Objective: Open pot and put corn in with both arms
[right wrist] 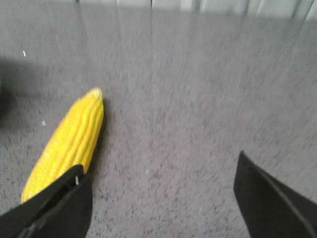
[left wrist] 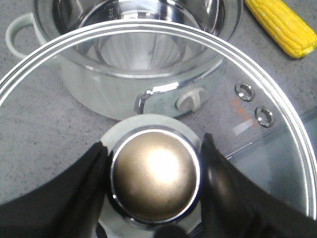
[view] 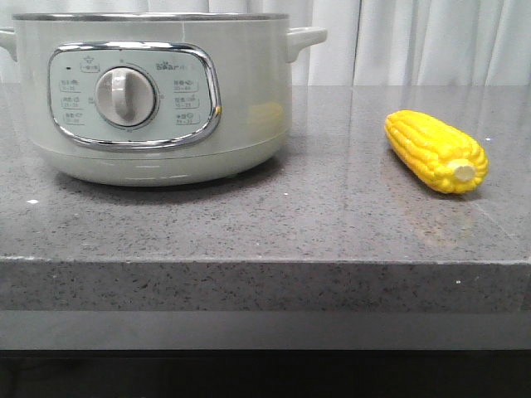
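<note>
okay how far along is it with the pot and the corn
Done: the glass lid is off the pot, held by its knob in the left gripper. In hand: the right gripper is open above the counter, close beside the corn. Left: grasping the corn and putting it in the pot.

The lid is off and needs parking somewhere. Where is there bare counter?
Bare counter lies between the pot and the corn, and along the front edge before both. The left gripper holds the glass lid above the pot, crowding that side.
</note>
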Controlling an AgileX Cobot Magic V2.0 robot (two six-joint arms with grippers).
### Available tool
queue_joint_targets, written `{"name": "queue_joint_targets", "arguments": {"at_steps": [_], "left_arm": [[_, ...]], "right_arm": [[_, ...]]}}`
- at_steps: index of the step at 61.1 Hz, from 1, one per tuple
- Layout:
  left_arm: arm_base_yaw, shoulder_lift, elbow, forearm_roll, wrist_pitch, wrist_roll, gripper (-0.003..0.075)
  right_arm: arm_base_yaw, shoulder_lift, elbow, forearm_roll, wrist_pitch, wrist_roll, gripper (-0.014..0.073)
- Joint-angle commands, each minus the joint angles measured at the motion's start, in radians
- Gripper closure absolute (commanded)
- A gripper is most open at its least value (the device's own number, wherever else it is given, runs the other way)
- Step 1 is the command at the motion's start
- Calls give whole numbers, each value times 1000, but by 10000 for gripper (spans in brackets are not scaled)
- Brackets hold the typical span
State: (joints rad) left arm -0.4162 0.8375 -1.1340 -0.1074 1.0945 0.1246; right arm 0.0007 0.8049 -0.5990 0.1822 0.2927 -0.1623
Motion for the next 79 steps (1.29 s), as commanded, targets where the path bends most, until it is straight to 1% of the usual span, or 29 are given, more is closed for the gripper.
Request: {"name": "queue_joint_targets", "arguments": {"at_steps": [1,6,13,27,40,52,54,57,67,71,76,79], "left_arm": [[-5,-107,32,-22,-154,-4,573],[-5,-199,90,-22,-156,-4,573],[-5,-307,150,-22,-156,-4,573],[-5,-443,223,-22,-156,-4,573],[-5,-464,230,-22,-156,-4,573],[-5,-464,230,-22,-156,-4,573],[-5,-464,230,-22,-156,-4,573],[-5,-464,230,-22,-156,-4,573],[-5,-464,230,-22,-156,-4,573],[-5,-464,230,-22,-156,-4,573],[-5,-464,230,-22,-156,-4,573],[-5,-464,230,-22,-156,-4,573]], "right_arm": [[13,71,-65,47,-36,-2,-7],[38,157,-123,97,19,-2,-7],[76,261,-205,135,69,-2,-7],[140,500,-388,187,113,-2,-7],[174,679,-491,216,127,-2,-7],[175,749,-513,220,166,-2,3],[175,752,-513,220,170,-2,20],[175,752,-513,220,172,-2,75],[175,752,-518,220,168,-2,318],[175,751,-535,220,182,-2,388],[175,742,-569,220,198,-2,437],[175,733,-594,220,202,-2,449]]}}
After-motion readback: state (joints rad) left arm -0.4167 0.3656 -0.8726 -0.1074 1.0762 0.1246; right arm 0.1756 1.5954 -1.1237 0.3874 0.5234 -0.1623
